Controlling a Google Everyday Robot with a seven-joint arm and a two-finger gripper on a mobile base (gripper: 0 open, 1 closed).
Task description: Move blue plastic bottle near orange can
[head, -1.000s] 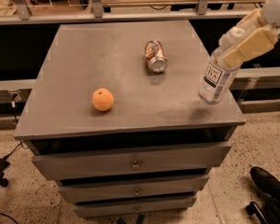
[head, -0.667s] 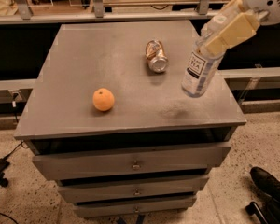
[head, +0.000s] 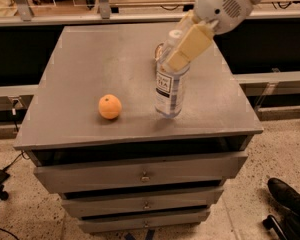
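Note:
The blue plastic bottle [head: 170,86] is upright, clear with a white cap and a white label. It is over the middle of the grey cabinet top [head: 90,69]. My gripper [head: 182,46] comes in from the upper right and is shut on the bottle's upper part, with a tan finger [head: 190,46] lying across its neck. The orange can [head: 159,50] is almost wholly hidden behind the bottle; only a sliver of it shows at the bottle's left shoulder.
A round orange fruit [head: 110,106] sits on the cabinet top left of the bottle. The cabinet has drawers [head: 145,174] below. A dark shoe [head: 290,199] is on the floor at the lower right. Shelving runs behind the cabinet.
My gripper has carried the bottle leftward from the cabinet's right edge to the middle, in front of the can, which it now hides.

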